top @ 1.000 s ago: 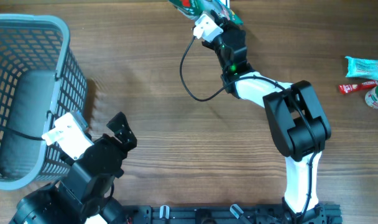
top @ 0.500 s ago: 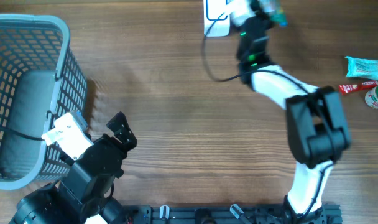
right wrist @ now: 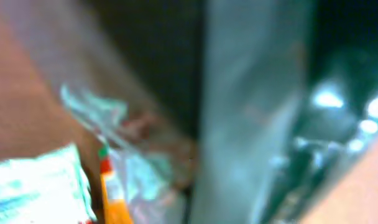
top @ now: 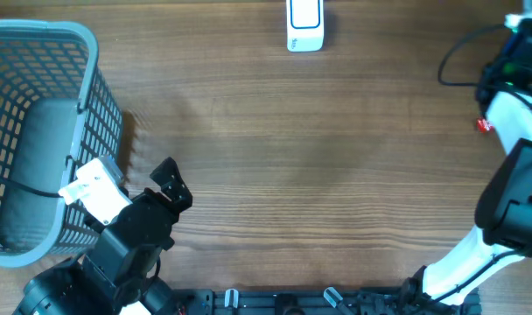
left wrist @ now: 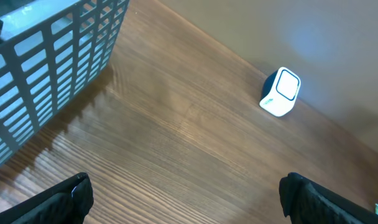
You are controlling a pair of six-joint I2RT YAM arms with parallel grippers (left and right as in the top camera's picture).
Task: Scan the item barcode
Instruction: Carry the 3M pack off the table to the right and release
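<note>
The item to be scanned is hard to pin down. The right wrist view is a smear, with a teal-and-white packet (right wrist: 33, 183) low at 8 o'clock and a crinkled packet (right wrist: 130, 165) with a red-orange strip just beside it. The right tool has its fingers pressed together, but the blur hides whether anything sits between them. Overhead, the right arm (top: 511, 122) runs off the table (top: 336, 157) at 2 o'clock, with a red sachet (top: 484, 125) peeking out beside it. The scanner (top: 304, 24) stands at 12 o'clock, well apart from that arm. At 7 o'clock the left tool (top: 171, 182) hangs with its fingers spread wide and nothing between them. The basket (top: 82, 52) at 9 o'clock is empty.
</note>
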